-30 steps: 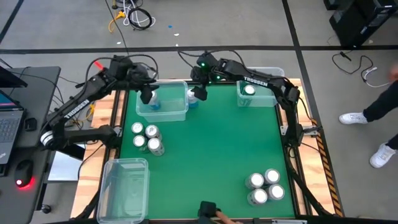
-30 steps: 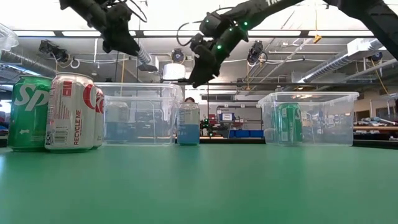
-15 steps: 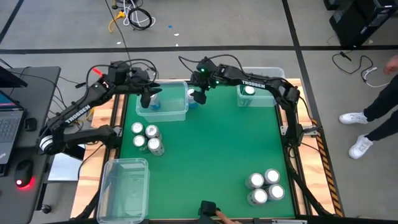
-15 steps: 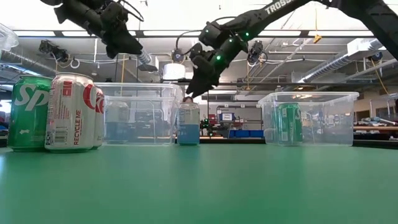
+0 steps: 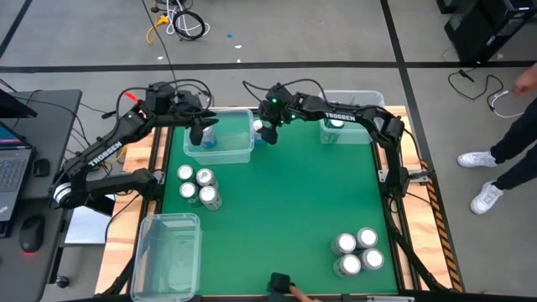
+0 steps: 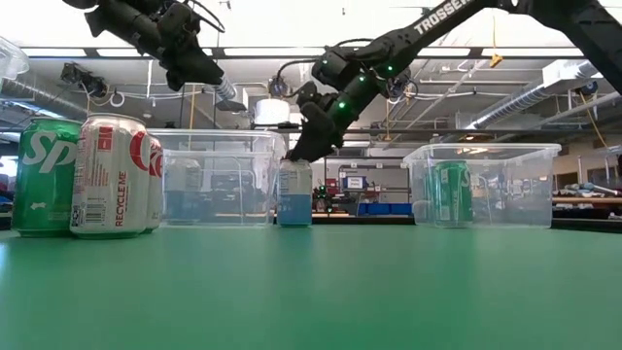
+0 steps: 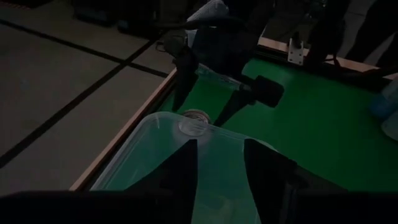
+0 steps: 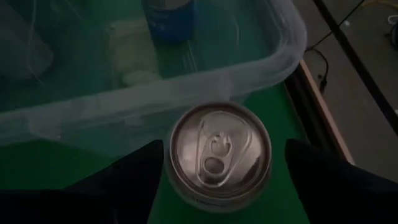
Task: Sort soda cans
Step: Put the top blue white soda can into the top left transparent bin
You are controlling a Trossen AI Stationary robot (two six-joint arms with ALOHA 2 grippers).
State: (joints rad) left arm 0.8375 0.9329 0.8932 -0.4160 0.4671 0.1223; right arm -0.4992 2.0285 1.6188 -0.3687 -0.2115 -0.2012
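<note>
My right gripper (image 5: 267, 131) is open and has come down from above over a blue can (image 6: 294, 194). That can stands upright on the green mat beside the far left clear bin (image 5: 220, 138). In the right wrist view the fingers (image 8: 134, 180) stand on either side of its silver top (image 8: 219, 149), with narrow gaps showing. My left gripper (image 5: 199, 130) hangs open, high above that bin, where another blue can (image 5: 208, 139) stands. A green can (image 5: 336, 122) stands in the far right bin (image 5: 346, 127).
Several cans stand in a cluster on the left (image 5: 198, 186), seen close in the low view as green (image 6: 41, 177) and silver (image 6: 112, 175). Another cluster stands near right (image 5: 358, 252). A clear bin (image 5: 168, 252) sits at the near left corner. A person stands right of the table.
My right gripper has come down onto the blue can beside the bin, so that its fingers now straddle the can's top. The can has stayed where it was.
</note>
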